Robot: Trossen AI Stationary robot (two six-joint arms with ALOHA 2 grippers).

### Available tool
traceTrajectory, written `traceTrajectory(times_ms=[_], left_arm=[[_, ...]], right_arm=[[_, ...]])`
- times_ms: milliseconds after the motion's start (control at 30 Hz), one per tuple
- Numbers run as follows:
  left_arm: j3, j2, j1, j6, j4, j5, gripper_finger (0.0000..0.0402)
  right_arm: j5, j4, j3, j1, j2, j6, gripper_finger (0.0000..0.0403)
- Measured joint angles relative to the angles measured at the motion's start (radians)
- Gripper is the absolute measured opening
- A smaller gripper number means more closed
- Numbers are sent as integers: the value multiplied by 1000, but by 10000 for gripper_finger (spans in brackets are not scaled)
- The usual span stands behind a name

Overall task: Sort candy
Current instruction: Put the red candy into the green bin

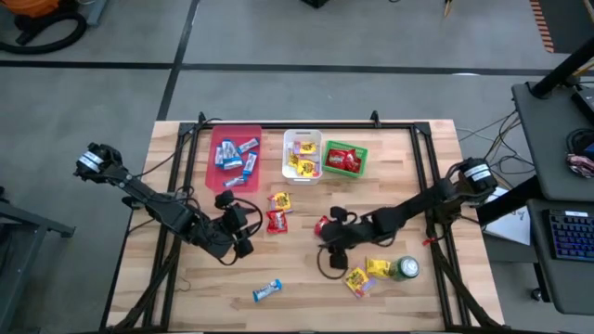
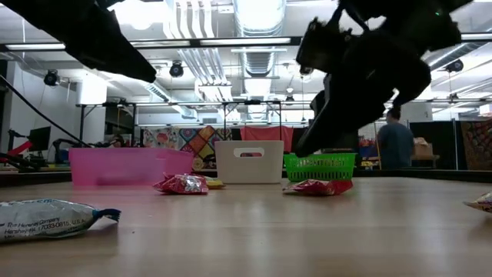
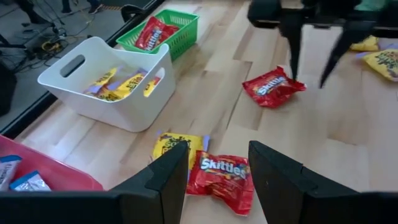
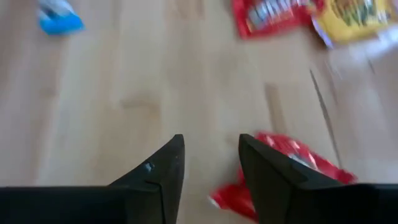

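Your right gripper [image 1: 327, 231] hangs open over a loose red sweet packet [image 1: 321, 224], nothing held; your left gripper [image 1: 243, 227], also open, faces another red packet [image 1: 277, 221]. Bins hold roughly half; several yellow packets [image 1: 356, 280] and a blue bar [image 1: 266, 291] remain on the wooden table [image 1: 306, 292].

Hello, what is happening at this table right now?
Two robot arms are sorting candy into three bins: a pink tray with blue bars, a white bin with yellow packets and a green basket with red ones. The right claw, open, hovers beside a loose red packet without holding it. The left claw, open and empty, points at another red packet. More candy and a green can lie loose on the table.
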Motion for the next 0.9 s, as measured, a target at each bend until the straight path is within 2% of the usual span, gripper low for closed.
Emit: traceTrajectory(times_ms=[100, 400, 567, 900], left_arm=[[0, 0, 0, -1, 3, -6, 153], [0, 0, 0, -5, 11, -34, 153], [0, 0, 1, -5, 17, -36, 152], [0, -1, 2, -3, 25, -61, 152]], right_arm=[[32, 122, -56, 0, -7, -22, 156], [86, 58, -66, 0, -6, 36, 209], [115, -46, -32, 5, -7, 3, 214], [121, -58, -31, 1, 4, 65, 215]])
